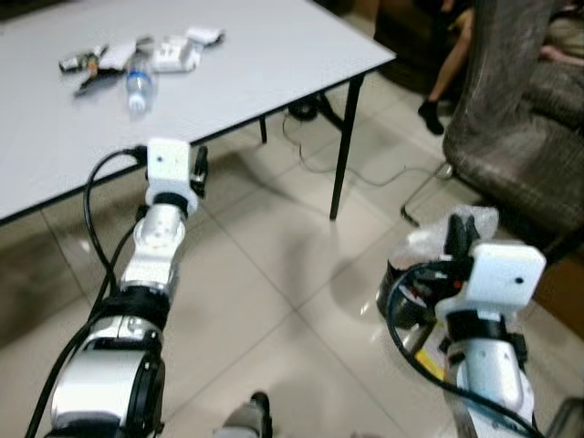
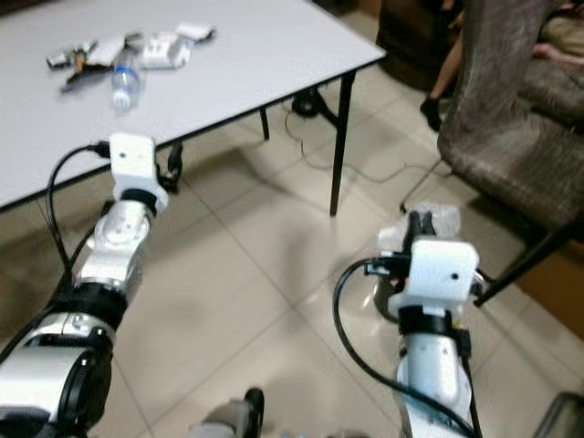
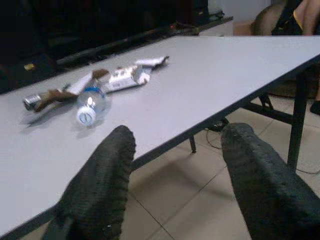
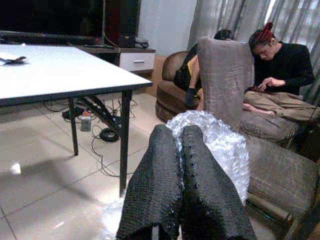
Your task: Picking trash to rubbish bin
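Note:
Trash lies on the white table (image 1: 274,64): a clear plastic bottle (image 1: 137,82) and several crumpled wrappers (image 1: 173,50) at its far left. My left gripper (image 3: 177,137) is open and empty, held just short of the table's near edge and pointing at the bottle (image 3: 90,105). My right gripper (image 4: 179,131) is shut on a piece of clear bubble wrap (image 4: 225,145). It holds the wrap high on the right, well above a small dark rubbish bin (image 1: 394,297) on the floor.
A grey fabric chair (image 1: 520,119) stands close behind the bin on the right. Two people (image 4: 277,75) sit on a sofa beyond it, and a leg (image 1: 447,64) reaches the floor. Table legs (image 1: 345,146) and cables (image 1: 319,146) are under the table; open tiled floor (image 1: 274,274) lies between my arms.

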Motion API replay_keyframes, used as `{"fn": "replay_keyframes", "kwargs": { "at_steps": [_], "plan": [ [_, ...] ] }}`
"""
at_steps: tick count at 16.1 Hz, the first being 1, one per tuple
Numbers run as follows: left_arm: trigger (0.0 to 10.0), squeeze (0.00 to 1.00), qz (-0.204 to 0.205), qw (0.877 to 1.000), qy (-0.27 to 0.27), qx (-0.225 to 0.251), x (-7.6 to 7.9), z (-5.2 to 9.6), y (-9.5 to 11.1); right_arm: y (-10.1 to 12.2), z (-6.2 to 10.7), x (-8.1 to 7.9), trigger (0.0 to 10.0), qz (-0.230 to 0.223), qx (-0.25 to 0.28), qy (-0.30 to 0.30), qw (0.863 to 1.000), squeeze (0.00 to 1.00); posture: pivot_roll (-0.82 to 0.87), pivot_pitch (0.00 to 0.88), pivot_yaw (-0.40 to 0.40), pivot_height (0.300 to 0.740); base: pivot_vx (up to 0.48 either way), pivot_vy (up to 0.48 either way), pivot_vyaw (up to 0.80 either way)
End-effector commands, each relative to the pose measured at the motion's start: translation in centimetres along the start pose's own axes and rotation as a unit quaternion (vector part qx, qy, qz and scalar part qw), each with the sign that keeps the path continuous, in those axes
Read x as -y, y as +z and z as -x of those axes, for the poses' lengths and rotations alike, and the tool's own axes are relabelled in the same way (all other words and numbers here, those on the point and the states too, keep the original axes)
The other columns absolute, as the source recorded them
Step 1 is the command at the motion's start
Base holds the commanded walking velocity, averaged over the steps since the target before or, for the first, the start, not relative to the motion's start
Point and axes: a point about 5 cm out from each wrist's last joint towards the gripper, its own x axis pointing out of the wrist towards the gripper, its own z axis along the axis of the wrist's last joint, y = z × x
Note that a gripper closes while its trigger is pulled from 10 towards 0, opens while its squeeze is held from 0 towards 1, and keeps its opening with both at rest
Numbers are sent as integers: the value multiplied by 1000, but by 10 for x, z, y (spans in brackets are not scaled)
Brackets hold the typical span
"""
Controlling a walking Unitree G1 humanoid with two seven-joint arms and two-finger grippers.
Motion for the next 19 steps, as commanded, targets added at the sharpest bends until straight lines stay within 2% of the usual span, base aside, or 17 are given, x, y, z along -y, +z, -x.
{"fn": "replay_keyframes", "kwargs": {
  "at_steps": [1, 2, 7, 13, 19],
  "plan": [
    [10000, 929, -9, 1000, -3, 1, 4, -3, 3, 0, 2, 3, 10000, 5, -2, -8, 1000, 0, 111, 171, 9, 740, 0, 0, 0],
    [10000, 0, -7, 1000, -11, -1, 5, -4, 4, 0, 3, 3, 10000, 4, -2, -9, 1000, 0, 109, 174, 11, 740, 0, 0, 0],
    [10000, 0, -4, 1000, -19, 1, 8, -11, 11, 0, 6, 2, 10000, 7, -3, -11, 1000, 0, 98, 183, 17, 740, 58, 0, 0],
    [10000, 0, -4, 1000, -19, 2, 11, -13, 14, 2, 8, 1, 10000, 13, 0, -7, 1000, 0, 89, 185, 20, 740, 394, 0, 0],
    [10000, 0, -4, 1000, -15, 2, 12, -14, 14, 4, 6, -5, 10000, 17, 9, 21, 1000, 0, 89, 181, 17, 740, 414, 0, 0]
  ]
}}
